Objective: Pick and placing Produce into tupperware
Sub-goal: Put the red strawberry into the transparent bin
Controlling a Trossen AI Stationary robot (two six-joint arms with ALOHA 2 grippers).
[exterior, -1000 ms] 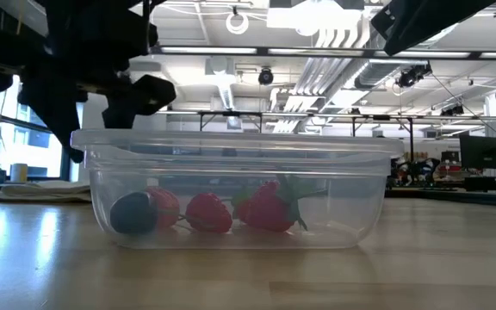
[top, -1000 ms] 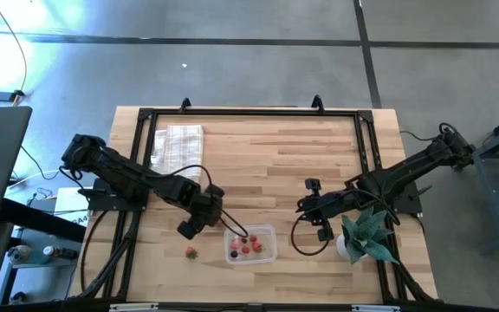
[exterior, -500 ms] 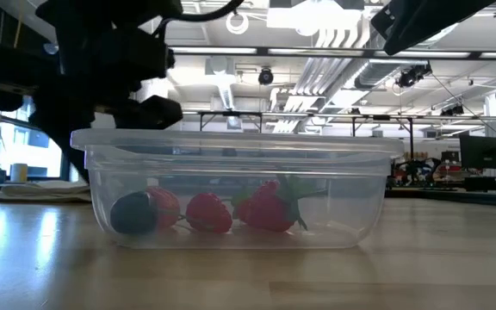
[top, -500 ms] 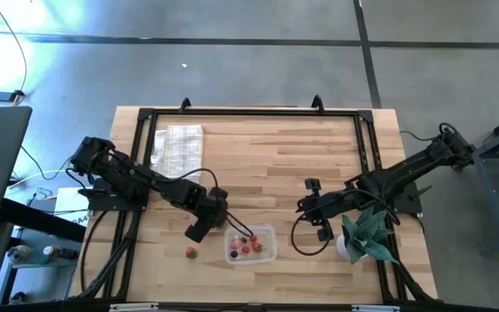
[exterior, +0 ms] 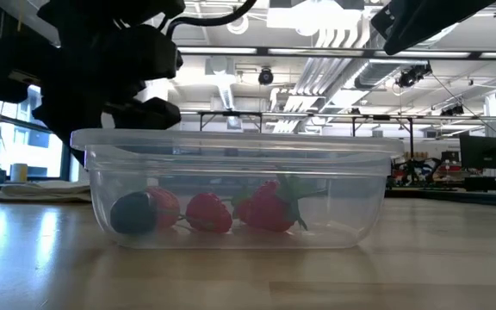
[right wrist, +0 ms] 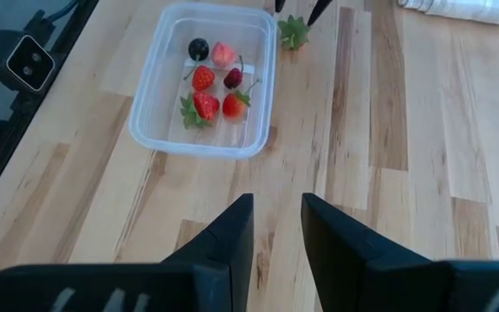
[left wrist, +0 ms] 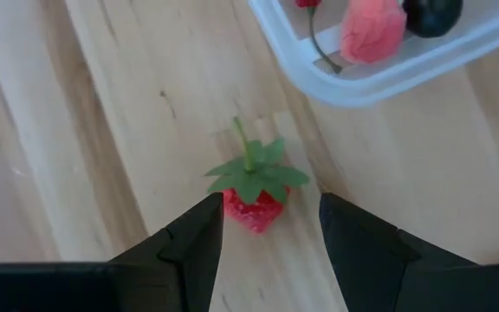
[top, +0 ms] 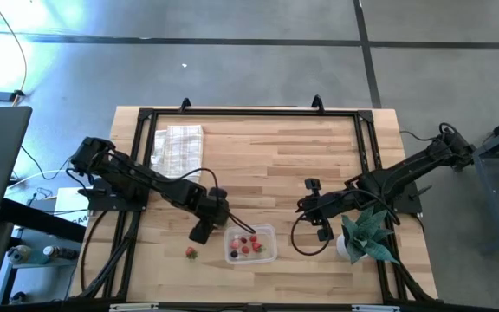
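One loose red strawberry with a green top point(left wrist: 254, 195) lies on the wood, also seen in the high view point(top: 191, 252), just left of the clear tupperware point(top: 273, 243). My left gripper point(left wrist: 268, 221) is open; its fingers stand on either side of that strawberry without plainly touching it. The tupperware point(right wrist: 150, 87) rests flat on the table near its near edge. It holds several berries point(right wrist: 210, 82), mostly red and one or two dark. My right gripper point(right wrist: 277, 212) waits open over the table right of the tupperware, near the plant.
A white checked cloth point(top: 178, 146) lies folded at the far left. A teal spiky potted plant point(top: 366, 232) stands by the right arm at the near right. A black frame point(top: 232, 113) runs along the table's far and side edges. Bare wood spans the middle.
My left gripper has shifted a little toward the near edge and the tupperware, closing in on the loose strawberry. The berries and the tupperware have stayed put.
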